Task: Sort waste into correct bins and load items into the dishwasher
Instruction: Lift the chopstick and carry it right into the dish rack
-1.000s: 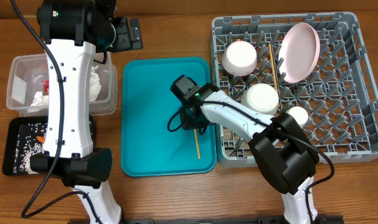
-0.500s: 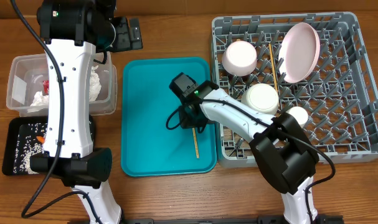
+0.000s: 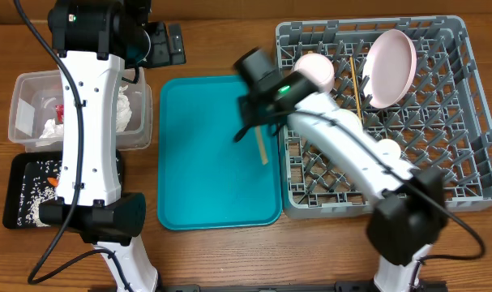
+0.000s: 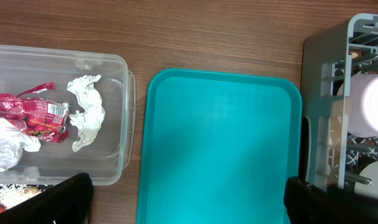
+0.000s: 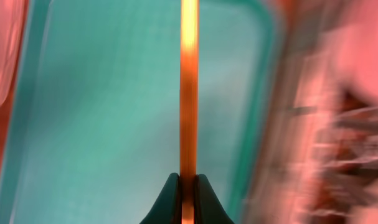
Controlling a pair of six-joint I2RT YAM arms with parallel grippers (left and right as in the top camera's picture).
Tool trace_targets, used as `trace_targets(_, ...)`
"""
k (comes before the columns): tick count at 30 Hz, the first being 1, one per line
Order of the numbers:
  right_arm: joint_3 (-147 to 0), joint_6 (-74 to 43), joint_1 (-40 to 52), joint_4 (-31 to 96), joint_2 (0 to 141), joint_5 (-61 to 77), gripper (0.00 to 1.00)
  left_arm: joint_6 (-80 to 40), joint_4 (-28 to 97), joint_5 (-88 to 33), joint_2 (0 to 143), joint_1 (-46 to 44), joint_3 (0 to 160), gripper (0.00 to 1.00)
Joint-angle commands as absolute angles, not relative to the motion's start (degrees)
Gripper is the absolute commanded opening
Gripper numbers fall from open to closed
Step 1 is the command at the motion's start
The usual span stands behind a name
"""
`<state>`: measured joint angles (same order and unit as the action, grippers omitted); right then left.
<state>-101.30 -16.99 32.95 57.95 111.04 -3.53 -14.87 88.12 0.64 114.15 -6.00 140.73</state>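
Chopstick (image 5: 189, 93) clamped in the closed right end effector (image 5: 189, 186), long axis running straight ahead from its grip above the teal tray (image 3: 197, 162), dishwasher rack (image 3: 464, 105) just to its right; left end effector (image 4: 189, 208) stands open, well apart on the far side.

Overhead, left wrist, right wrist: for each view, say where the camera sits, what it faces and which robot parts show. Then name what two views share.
Overhead: above the table, facing straight down; both arms, the teal tray and the dish rack show.
Left wrist: on that wrist, looking down at the clear tub and teal tray; its open fingers frame the bottom.
Right wrist: on that wrist, looking along the chopstick pinched in the right gripper; blurred.
Shared: all three show the teal tray.
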Motion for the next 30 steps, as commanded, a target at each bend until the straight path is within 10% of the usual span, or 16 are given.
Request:
trace_targets(1,-102.85,-12.1,25.76,58.39,107.42,-4.93,0.04,-15.44,88.05,0.01,112.81,-6.39,141.84,1.0)
trace_targets(14,-102.83,11.18,6.7,57.17,107.24,-3.75,0.04,-15.44,88.03,0.01,112.81,-6.39,141.84,1.0)
trace_targets(30,-102.28,12.45,2.92,55.83,111.46,-2.85,0.04,-15.44,88.05,0.01,112.81,-6.39,141.84,1.0)
